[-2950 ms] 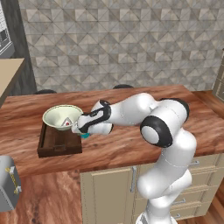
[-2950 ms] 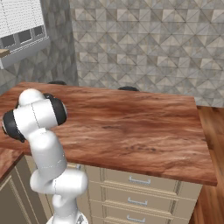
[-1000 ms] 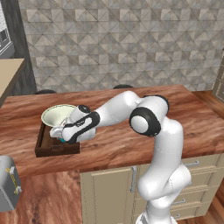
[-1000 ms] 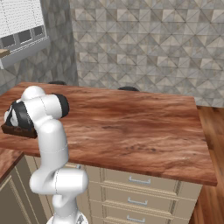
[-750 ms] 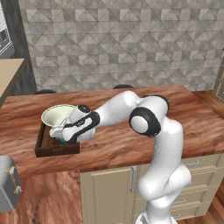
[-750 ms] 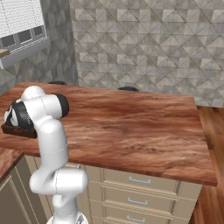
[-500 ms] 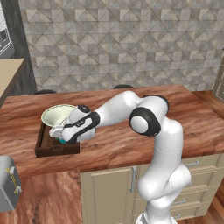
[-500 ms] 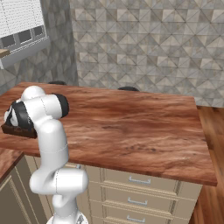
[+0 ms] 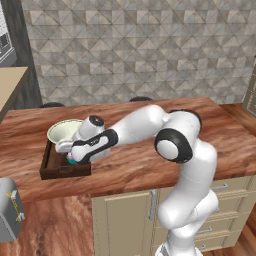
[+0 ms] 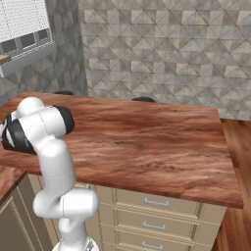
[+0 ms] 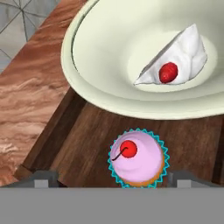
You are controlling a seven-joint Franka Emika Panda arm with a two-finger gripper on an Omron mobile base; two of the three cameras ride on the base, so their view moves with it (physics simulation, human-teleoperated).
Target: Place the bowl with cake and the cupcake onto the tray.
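The tray (image 9: 49, 169) lies at the left end of the wooden counter, a dark brown rectangle with low sides. On its far part stands the bowl with cake (image 9: 62, 131), pale cream-green; the hand view shows the white slice with a red dot (image 11: 173, 65) inside it. The cupcake (image 11: 137, 159), pink frosting in a teal wrapper, stands upright on the tray floor (image 11: 83, 144) just in front of the bowl (image 11: 109, 52). My gripper (image 11: 114, 178) is open, with one fingertip on each side of the cupcake and a gap between them and it. Seen from the left base, the gripper (image 9: 71, 156) hangs low over the tray's near part.
A silver toaster (image 9: 9, 215) sits low at the far left, below the counter edge. The wooden counter (image 10: 147, 142) stretches wide to the right of the tray. Two dark stool tops (image 9: 141, 99) show behind its far edge, in front of a tiled wall.
The arm swung left and down over the tray with the cupcake. In the last second the jaws spread wide and let go of the cupcake, which stands on the tray.
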